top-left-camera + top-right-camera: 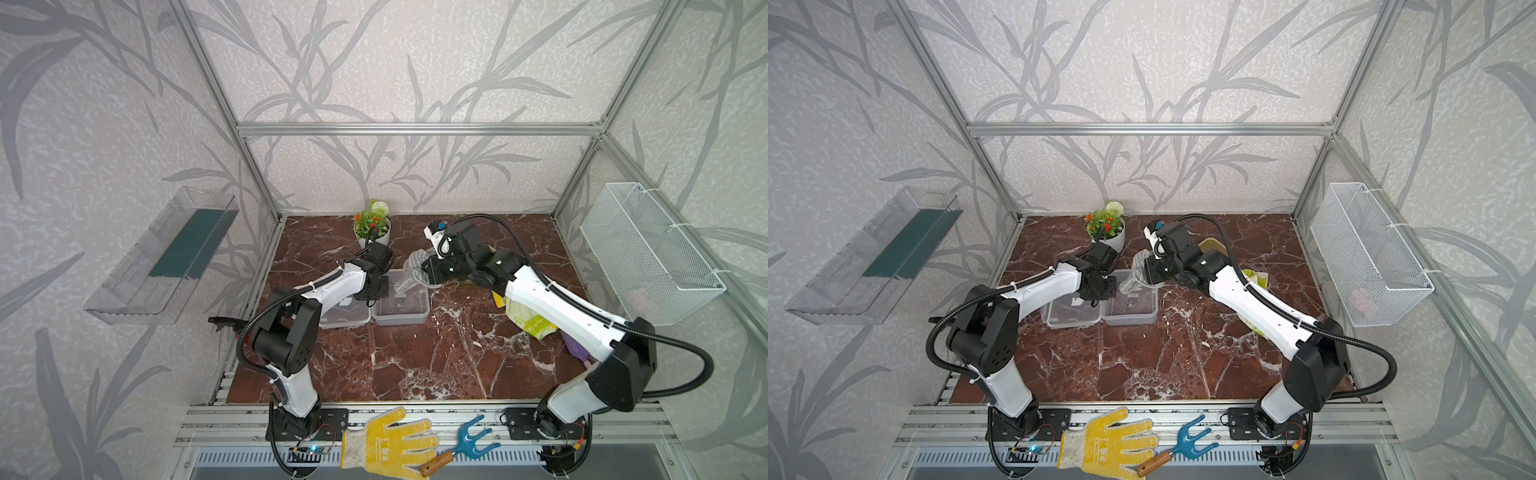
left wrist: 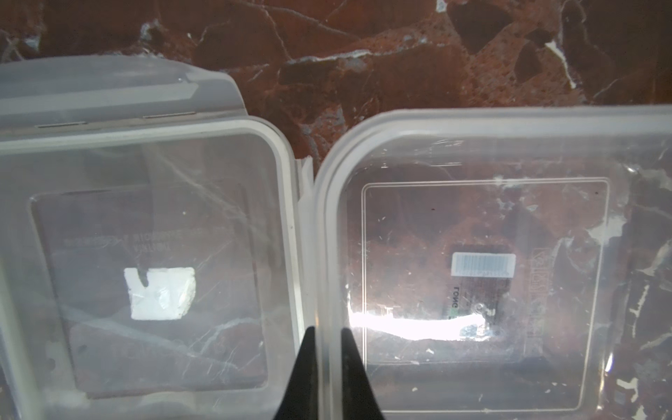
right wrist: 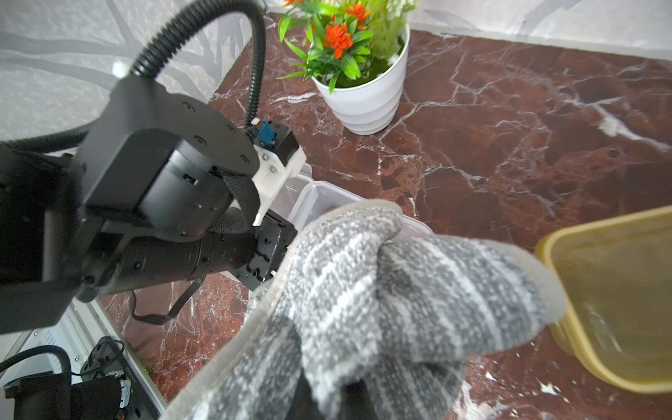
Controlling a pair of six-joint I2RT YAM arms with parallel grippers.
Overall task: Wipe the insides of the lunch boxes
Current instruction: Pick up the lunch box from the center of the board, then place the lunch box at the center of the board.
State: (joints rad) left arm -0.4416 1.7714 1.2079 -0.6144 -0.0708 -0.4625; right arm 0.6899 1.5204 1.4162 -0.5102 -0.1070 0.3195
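On the red-brown marble table (image 1: 415,365), the clear greyish rounded plastic lunch box (image 1: 401,305) lies open near the middle, its lid (image 1: 345,313) alongside. The left tool (image 2: 325,378) pinches the box's rim wall. The right tool (image 1: 428,270), pressed together on a grey-and-white striped cloth (image 1: 409,270), hangs over the box's far edge, the amber-brown plastic lunch box (image 3: 618,291) behind it.

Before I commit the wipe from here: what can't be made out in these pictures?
- Amber-brown translucent plastic lunch box: cut off by the right wrist view's edge; in the top views the right arm covers most of it.
- Right gripper's jaws: buried in the grey-and-white striped cloth.
- Clear greyish plastic lunch box: glare whites out part of its floor in the left wrist view.
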